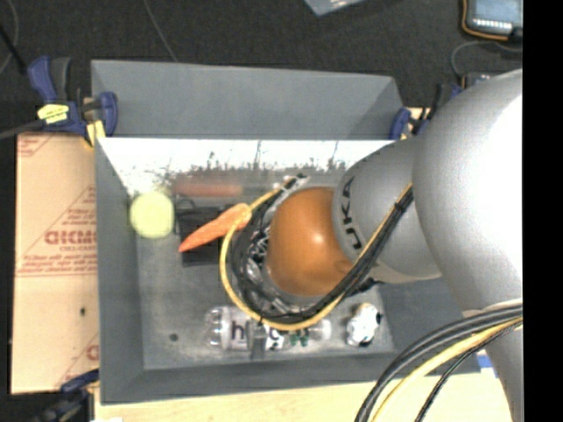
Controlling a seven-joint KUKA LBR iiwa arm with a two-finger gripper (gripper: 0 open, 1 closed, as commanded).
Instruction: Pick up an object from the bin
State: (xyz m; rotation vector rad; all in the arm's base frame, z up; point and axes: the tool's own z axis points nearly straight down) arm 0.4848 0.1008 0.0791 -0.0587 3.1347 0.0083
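My gripper's dark body (250,258) shows at the left edge of the orange wrist cover, low over the middle of the bin. An orange carrot-shaped thing (211,228) lies just to its left, its thick end reaching toward the cover. Under the carrot sits a black block (195,213). A clear plastic bottle (230,328) with a printed label lies along the bin's front wall, just below the gripper. What is under the cover is hidden.
A yellow-green ball (152,214) rests at the left wall. A small white and black toy (361,323) lies at the front right. A reddish-brown bar (208,188) lies along the back wall. The arm covers the bin's right half.
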